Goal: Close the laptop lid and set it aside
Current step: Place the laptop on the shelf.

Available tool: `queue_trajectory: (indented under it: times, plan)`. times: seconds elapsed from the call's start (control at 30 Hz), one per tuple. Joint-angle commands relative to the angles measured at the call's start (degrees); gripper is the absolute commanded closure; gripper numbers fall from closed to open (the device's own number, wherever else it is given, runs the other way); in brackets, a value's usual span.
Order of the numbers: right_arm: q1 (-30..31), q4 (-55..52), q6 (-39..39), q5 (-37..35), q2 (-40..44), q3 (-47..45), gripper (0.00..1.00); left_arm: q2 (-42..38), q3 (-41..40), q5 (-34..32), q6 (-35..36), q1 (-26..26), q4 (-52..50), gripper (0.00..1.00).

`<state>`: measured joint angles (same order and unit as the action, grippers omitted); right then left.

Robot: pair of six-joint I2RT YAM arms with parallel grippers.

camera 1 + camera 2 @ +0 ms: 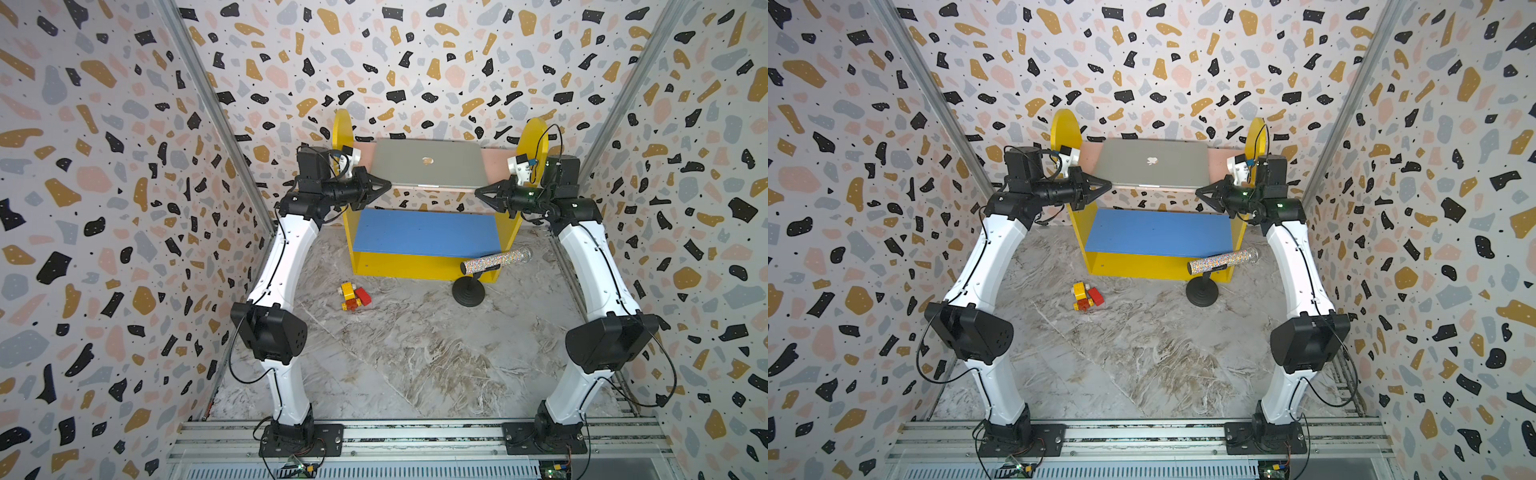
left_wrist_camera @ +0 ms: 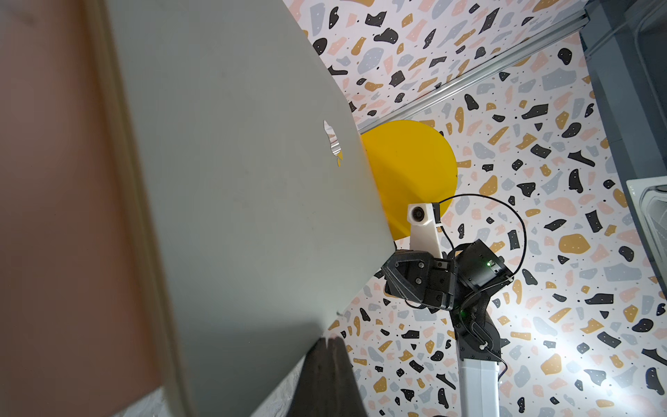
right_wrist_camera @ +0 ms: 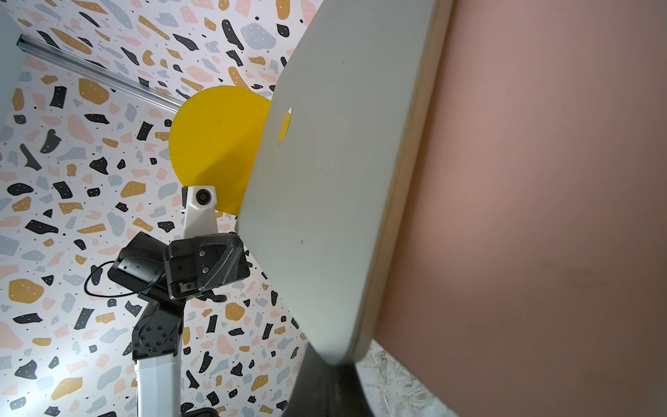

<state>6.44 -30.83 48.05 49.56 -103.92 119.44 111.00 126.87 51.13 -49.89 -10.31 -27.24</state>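
Note:
The laptop [image 1: 449, 174] [image 1: 1175, 174] lies shut on the pink top board of a yellow shelf unit. Its silver-grey lid [image 1: 399, 162] [image 2: 245, 180] [image 3: 335, 180] faces up with the apple logo showing. My left gripper [image 1: 388, 185] [image 1: 1109, 183] [image 2: 328, 341] is shut, its tips at the laptop's front left corner, nothing between them. My right gripper [image 1: 477, 192] [image 1: 1198, 192] [image 3: 334, 364] is shut at the front right corner, its tips partly hidden under that corner. Screen and keys are hidden.
The pink board [image 1: 492, 160] rests between yellow round-topped side panels [image 1: 341, 124]. A blue lower shelf [image 1: 424, 232] sits beneath it. On the marble floor stand a glittery tube on a black stand [image 1: 494, 262] and red-and-yellow toy bricks [image 1: 353, 296]. Patterned walls close in on three sides.

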Motion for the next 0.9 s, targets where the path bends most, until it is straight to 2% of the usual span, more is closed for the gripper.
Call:
queue_trajectory:
  times: [0.0, 0.87]
  plan:
    - [-0.53, 1.72, 0.36, 0.15, 0.41, 2.92, 1.0, 1.49, 2.27, -1.13, 0.69, 0.24, 2.56, 1.0]
    - [-0.68, 1.08, 0.39, -0.24, -0.35, 4.05, 1.0, 2.55, 2.73, -1.2, 0.4, 0.22, 2.64, 1.0]
